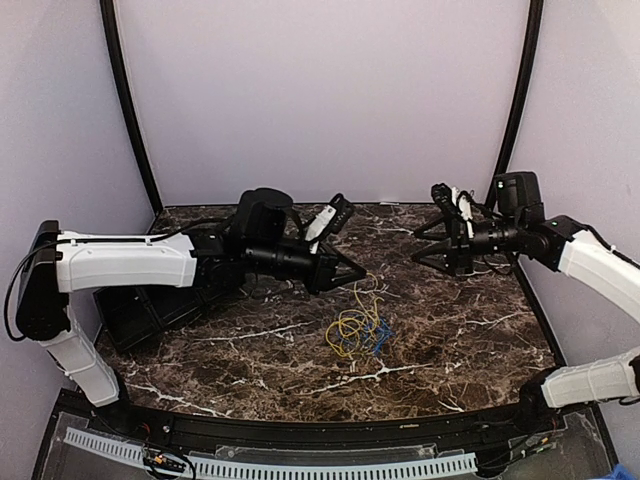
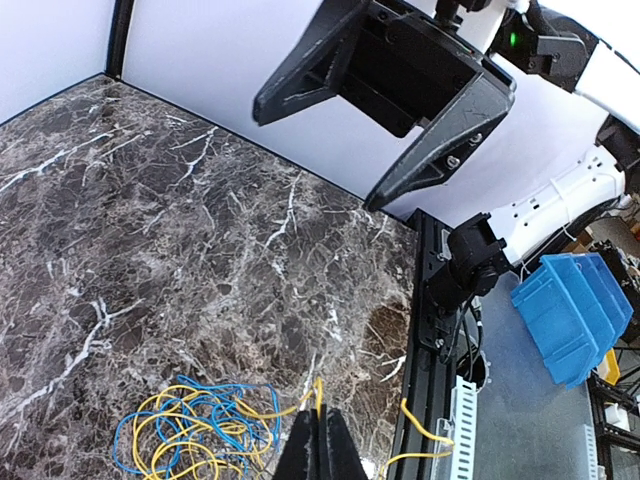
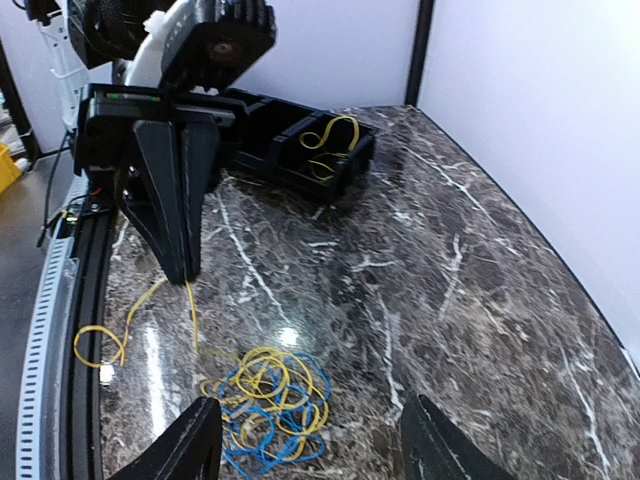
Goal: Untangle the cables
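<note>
The left gripper (image 2: pixel 320 425) is pinched shut on a single yellow cable (image 3: pixel 191 305), holding it up off the marble table (image 1: pixel 470 330). The right gripper (image 3: pixel 312 405) hangs apart from it, its fingers spread wide with nothing between them.

The cables (image 1: pixel 358 330) lie in one loose heap near the middle of the table, just below the left gripper. They are thin yellow and blue wires in overlapping loops, with the blue mostly on the side toward the right arm. The held strand runs from the heap up to the closed fingers. Past them, a yellow length droops in a loop above the middle of the table.

The wires in the heap cannot be counted because the loops cross too thickly. Two colours show. One more yellow loop (image 3: pixel 325 135) sits in a black tray (image 3: pixel 290 170) at the left side of the table, partly hidden by the tray's wall.
</note>
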`<action>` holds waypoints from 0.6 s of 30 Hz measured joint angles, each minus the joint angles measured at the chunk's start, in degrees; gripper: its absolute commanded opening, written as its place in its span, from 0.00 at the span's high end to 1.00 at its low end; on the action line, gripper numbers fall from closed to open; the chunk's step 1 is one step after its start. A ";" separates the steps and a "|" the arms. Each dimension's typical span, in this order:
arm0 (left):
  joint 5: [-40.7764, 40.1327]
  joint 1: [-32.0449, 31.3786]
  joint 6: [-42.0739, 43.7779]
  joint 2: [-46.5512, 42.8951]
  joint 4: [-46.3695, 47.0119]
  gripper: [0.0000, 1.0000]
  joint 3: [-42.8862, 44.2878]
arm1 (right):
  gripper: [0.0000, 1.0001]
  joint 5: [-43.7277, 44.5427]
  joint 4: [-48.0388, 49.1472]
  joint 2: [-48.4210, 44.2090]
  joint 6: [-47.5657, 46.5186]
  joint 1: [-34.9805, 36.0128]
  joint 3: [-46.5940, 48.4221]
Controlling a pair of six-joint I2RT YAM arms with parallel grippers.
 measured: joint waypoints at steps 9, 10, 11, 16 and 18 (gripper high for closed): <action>-0.04 -2.80 -0.28 -0.39 1.60 1.00 -0.09 | 0.33 -7.04 -1.01 9.77 1.73 8.26 4.15; -0.15 -2.89 -0.28 -0.57 1.57 1.00 -0.09 | 0.34 -8.20 -1.11 10.27 1.92 8.83 4.15; -0.33 -2.95 -0.28 -0.94 1.57 1.00 -0.09 | 0.35 -8.85 -1.14 10.51 2.14 9.18 4.15; -0.92 -3.17 -0.28 -3.06 2.01 1.00 -0.31 | 0.39 -11.85 -0.98 11.39 3.19 10.08 4.15; -1.36 -3.26 -0.31 -4.13 2.49 1.00 -1.01 | 0.42 -12.68 -0.98 12.00 3.45 10.16 4.17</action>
